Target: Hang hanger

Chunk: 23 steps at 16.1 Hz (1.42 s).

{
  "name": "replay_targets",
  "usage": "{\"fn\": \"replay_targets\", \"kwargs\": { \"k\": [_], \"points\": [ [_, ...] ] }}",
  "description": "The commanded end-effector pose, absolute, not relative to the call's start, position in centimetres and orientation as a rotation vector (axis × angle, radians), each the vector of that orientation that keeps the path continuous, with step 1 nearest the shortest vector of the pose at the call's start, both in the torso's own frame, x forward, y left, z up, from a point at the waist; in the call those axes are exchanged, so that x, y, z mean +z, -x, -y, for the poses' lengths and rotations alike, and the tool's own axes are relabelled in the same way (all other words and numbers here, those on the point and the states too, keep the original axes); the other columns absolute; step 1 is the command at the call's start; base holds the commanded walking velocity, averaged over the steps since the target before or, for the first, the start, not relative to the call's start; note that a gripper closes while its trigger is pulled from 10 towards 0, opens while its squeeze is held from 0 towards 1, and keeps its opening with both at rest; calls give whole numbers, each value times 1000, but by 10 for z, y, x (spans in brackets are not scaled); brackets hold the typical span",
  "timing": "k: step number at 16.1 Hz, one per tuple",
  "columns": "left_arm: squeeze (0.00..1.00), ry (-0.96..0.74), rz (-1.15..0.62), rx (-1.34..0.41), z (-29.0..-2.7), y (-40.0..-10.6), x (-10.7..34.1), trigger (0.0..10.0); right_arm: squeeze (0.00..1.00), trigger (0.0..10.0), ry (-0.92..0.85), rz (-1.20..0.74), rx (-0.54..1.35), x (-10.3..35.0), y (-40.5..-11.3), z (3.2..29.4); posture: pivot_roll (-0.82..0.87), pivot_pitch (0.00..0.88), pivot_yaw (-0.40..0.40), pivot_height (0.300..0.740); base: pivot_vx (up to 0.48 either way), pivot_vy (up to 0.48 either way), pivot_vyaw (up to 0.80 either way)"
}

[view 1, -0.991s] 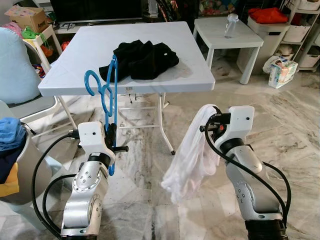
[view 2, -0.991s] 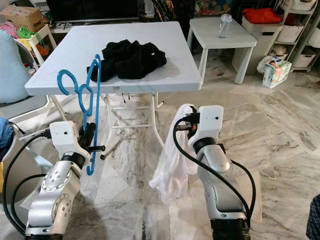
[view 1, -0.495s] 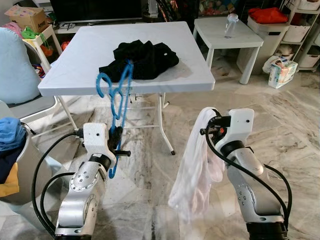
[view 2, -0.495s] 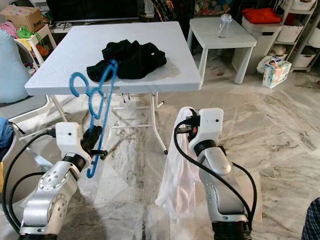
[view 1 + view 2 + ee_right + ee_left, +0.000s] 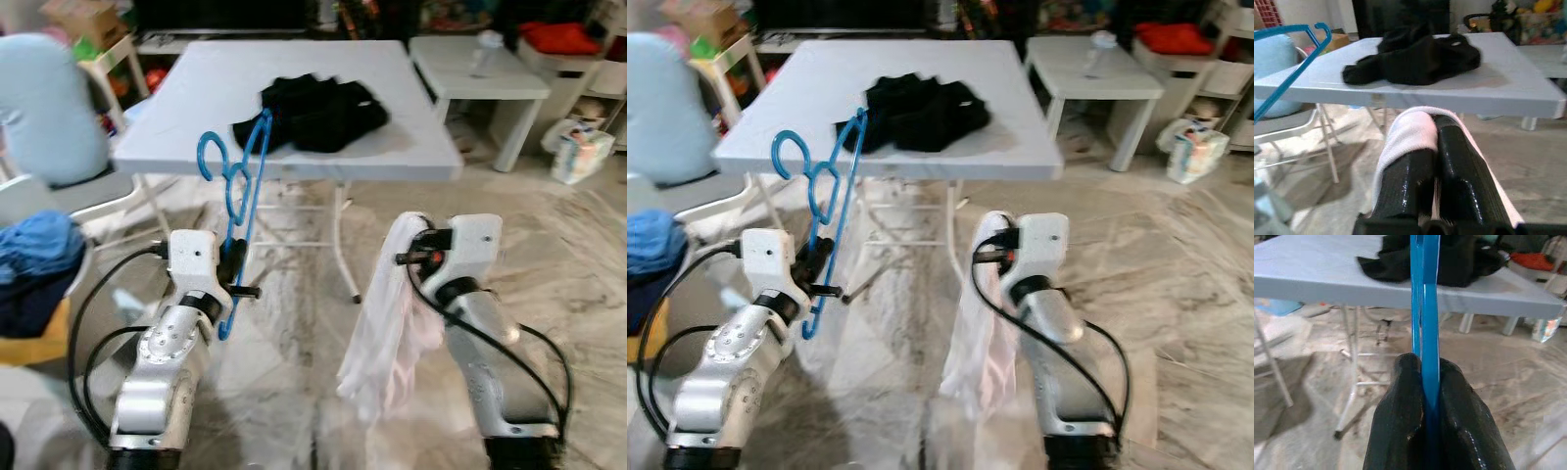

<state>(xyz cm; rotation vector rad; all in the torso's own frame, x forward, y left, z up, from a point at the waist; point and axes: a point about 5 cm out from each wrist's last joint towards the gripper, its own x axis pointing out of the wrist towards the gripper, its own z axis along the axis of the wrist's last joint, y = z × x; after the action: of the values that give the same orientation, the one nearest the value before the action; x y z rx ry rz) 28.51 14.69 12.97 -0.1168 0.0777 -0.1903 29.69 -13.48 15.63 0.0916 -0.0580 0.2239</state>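
Since half a second ago the camera has swung and the scene is blurred; the blue hanger (image 5: 235, 201) leans more to the right. Left gripper (image 5: 1425, 396) is clamped on its lower bar, hook to the left, before the white table's (image 5: 431, 157) front edge. Right gripper (image 5: 1432, 142) is closed on a white cloth (image 5: 392, 313), its lower end hanging blurred. Black clothes (image 5: 318, 103) lie near the table's middle.

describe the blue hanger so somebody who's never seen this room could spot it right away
Start at the white folding table with the black clothes on it. In front of its near edge, the left gripper holds the blue hanger upright, hook to the left. It is the one thin bright-blue frame; the right gripper holds white cloth.
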Motion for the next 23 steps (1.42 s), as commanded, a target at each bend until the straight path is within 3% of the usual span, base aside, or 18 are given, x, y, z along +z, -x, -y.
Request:
{"fn": "replay_targets", "kwargs": {
  "k": [1, 7, 17, 23],
  "points": [
    [0, 121, -78, -194, -145, -284, 130, 10000, 0, 10000, -90, 102, 215, 167, -296, 140, -25, 54, 6, 740, 0, 476, 0],
    [0, 129, -81, -170, -147, -285, 130, 10000, 0, 10000, -91, 104, 215, 167, -297, 139, -22, 51, 10, 740, 0, 422, 0],
    [0, 206, 28, -89, -149, -280, 139, 10000, 0, 10000, -96, 119, 211, 168, -294, 141, -17, 37, 11, 740, 0, 0, 0],
    [0, 202, 70, -53, -155, -285, 151, 10000, 0, 10000, -92, 145, 248, 173, -296, 134, -12, 37, 13, 740, 291, 0, 0]
  ]
}}
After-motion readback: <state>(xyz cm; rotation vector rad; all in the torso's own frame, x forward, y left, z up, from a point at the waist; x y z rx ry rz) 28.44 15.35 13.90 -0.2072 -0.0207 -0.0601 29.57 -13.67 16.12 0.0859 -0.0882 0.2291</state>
